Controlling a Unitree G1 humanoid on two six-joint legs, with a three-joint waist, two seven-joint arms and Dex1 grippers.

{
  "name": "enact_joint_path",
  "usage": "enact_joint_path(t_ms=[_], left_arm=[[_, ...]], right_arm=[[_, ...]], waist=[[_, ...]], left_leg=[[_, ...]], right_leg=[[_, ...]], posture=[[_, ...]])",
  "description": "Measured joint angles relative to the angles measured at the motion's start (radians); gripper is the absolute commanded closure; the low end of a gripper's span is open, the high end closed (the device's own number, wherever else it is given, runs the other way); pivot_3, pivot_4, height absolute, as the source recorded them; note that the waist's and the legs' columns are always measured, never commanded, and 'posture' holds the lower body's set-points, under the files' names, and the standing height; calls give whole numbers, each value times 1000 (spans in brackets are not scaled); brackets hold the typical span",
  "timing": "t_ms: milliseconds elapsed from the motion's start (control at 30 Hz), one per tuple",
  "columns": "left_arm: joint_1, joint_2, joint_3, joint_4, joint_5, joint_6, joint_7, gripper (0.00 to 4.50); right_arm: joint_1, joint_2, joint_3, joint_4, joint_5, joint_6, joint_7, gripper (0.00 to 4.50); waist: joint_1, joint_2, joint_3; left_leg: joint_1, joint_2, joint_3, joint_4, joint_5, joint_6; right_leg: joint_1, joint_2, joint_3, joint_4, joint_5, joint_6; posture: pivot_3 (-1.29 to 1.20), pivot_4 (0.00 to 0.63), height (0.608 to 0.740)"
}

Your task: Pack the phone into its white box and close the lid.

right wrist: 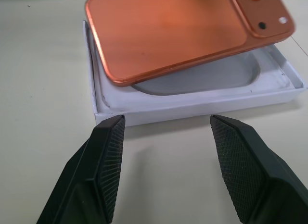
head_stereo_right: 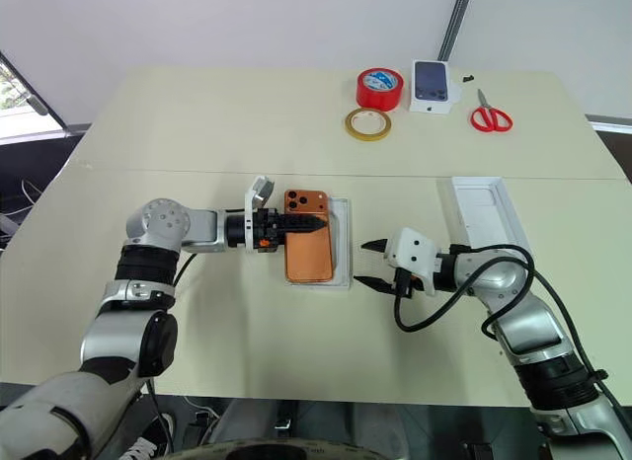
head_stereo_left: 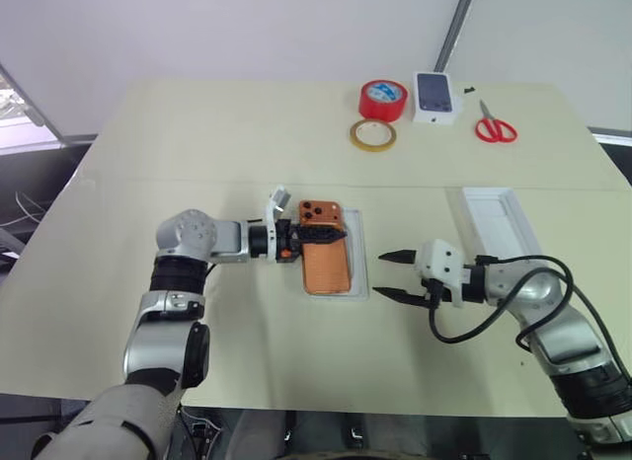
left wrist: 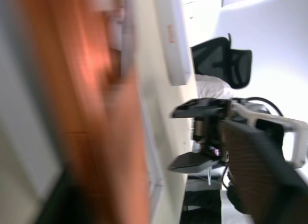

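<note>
Phone (right wrist: 178,31), smooth copper-orange slab with rounded corners, lies camera side up and tilted across the white box (right wrist: 202,101), a shallow thin-walled card tray with an oval grey recess, mid-table. Left gripper (head_stereo_right: 296,224) reaches over the phone's lens end, whether clasping it I cannot tell. Right gripper (right wrist: 166,166), ribbed black pads spread apart and empty, sits just beside the box; lid (head_stereo_right: 486,218), plain white card, lies near it.

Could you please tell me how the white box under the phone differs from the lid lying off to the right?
The white box has the phone resting tilted over it; the lid has nothing on it. The white box sits between the two grippers; the lid lies beyond the right gripper. Both are shallow white rectangles.
</note>
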Motion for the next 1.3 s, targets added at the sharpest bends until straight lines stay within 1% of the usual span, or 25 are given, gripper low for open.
enact_joint_path(t_ms=[167,367,467,600,833,933,1000,1133,1300], left_arm=[[-7,19,-22,-8,12,15,-13,35],[-48,20,-23,5,12,131,-2,35],[-90,18,-21,41,11,174,-2,35],[-105,21,-27,65,28,155,-8,35],[-94,60,-83,52,43,149,-46,35],[-105,61,-78,82,51,133,-56,35],[-105,63,-90,71,58,115,-61,35],[-100,62,-159,-14,78,93,-70,35],[-69,86,-205,-50,80,72,-129,35]], right_arm=[[-23,29,22,2,-16,-6,-12,1541],[-49,53,54,32,-30,-16,-15,1541],[-59,62,65,42,-38,-28,-16,1541],[-62,81,74,52,-47,-36,-19,1541],[-62,80,72,63,-55,-51,-23,1541],[-64,76,65,72,-55,-54,-23,1541],[-64,75,64,72,-55,-55,-24,1541],[-64,76,65,72,-56,-54,-27,1541],[-66,74,65,72,-55,-54,-27,1541]], waist=[[-3,0,0],[0,0,0],[-1,0,0],[-5,0,0],[-6,0,0],[-4,0,0],[-4,0,0],[-4,0,0],[-9,0,0]], left_leg=[[0,0,0,0,0,0],[0,0,0,1,0,0],[0,0,0,1,0,0],[0,0,0,1,0,0],[0,0,0,1,0,0],[0,0,0,1,0,0],[0,0,0,1,0,0],[0,0,0,1,0,0],[0,0,0,1,0,0]], right_leg=[[0,0,0,1,0,0],[0,0,0,1,0,0],[0,0,0,2,0,0],[-1,1,0,2,0,0],[-1,1,0,3,0,0],[-1,1,0,3,0,0],[-1,1,0,3,0,0],[-1,0,0,3,0,0],[-1,1,0,4,0,0]], posture=[[0,150,740],[0,150,740],[0,150,740],[0,150,740],[0,150,740],[0,150,740],[0,150,740],[0,150,740],[0,150,740]])
